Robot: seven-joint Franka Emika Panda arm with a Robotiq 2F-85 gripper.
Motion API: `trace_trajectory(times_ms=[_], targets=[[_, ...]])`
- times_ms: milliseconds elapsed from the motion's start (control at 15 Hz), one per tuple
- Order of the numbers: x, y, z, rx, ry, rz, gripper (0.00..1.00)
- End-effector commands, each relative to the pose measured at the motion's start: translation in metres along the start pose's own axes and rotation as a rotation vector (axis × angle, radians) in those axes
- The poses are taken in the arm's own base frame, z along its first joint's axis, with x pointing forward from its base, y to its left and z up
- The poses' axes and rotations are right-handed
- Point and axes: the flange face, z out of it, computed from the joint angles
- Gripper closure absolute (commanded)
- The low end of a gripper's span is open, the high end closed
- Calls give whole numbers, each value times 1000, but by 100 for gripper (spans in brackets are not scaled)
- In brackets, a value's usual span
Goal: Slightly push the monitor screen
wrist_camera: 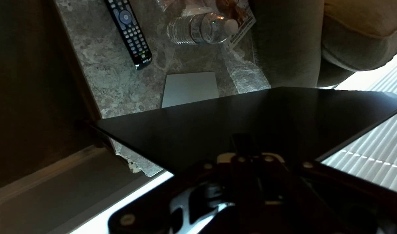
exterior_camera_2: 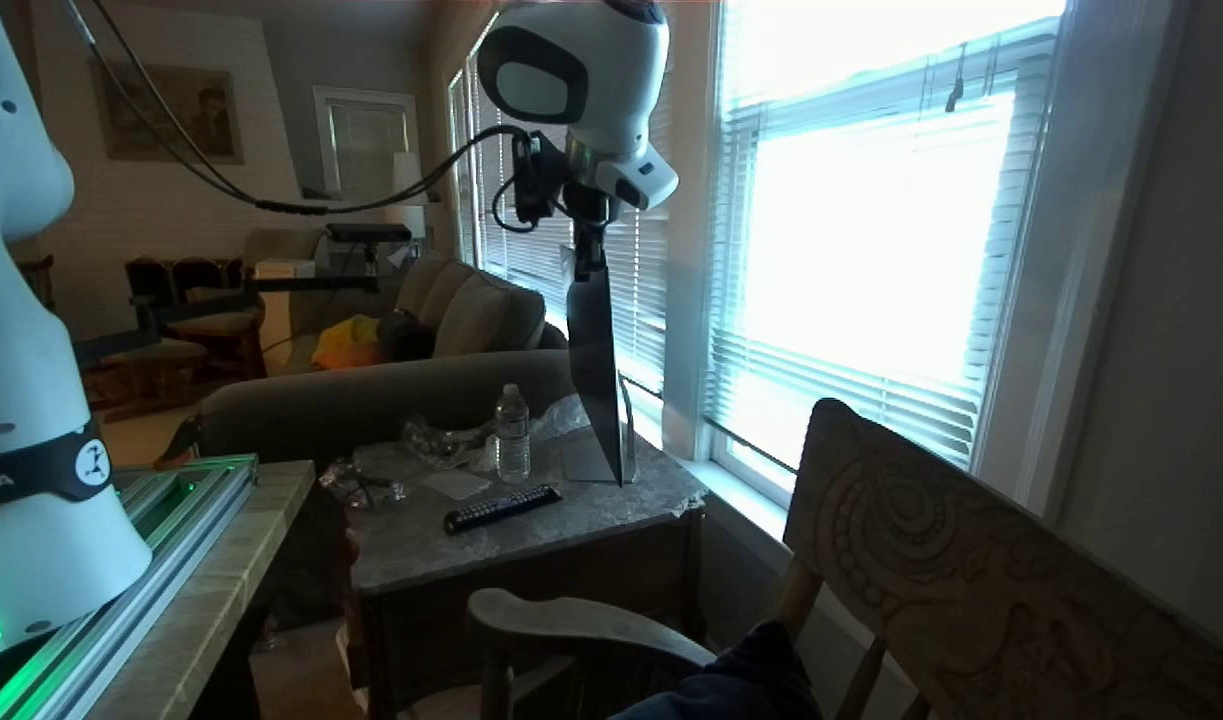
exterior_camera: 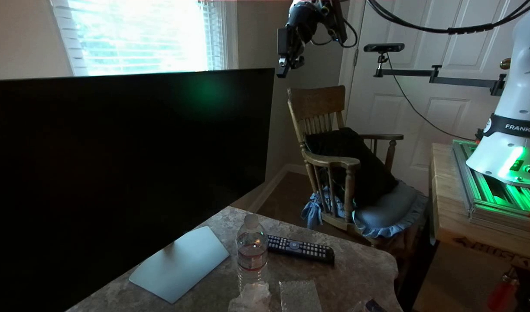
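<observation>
Gripper [wrist_camera: 245,144] near upper corner of monitor screen [exterior_camera: 126,173]

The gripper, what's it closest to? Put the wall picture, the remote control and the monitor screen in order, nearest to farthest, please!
As an exterior view shows:
1. Monitor screen: just under the gripper.
2. Remote control: lower down, on the tabletop.
3. Wall picture: far back, at upper left.

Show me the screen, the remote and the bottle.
Screen [exterior_camera: 117,169], in an exterior view: on its dark panel.
Remote [wrist_camera: 130,32], in the wrist view: among its buttons.
Bottle [exterior_camera_2: 513,438], in an exterior view: on its clear side.
</observation>
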Motion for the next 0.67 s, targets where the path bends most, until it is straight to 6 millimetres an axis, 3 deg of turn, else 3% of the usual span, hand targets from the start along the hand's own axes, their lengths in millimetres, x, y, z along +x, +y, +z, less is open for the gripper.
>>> trace_trajectory(times_ms=[0,600], targets=[[15,-5,4,17,21,-19,100],[26,-9,4,-3,50,-40,100]])
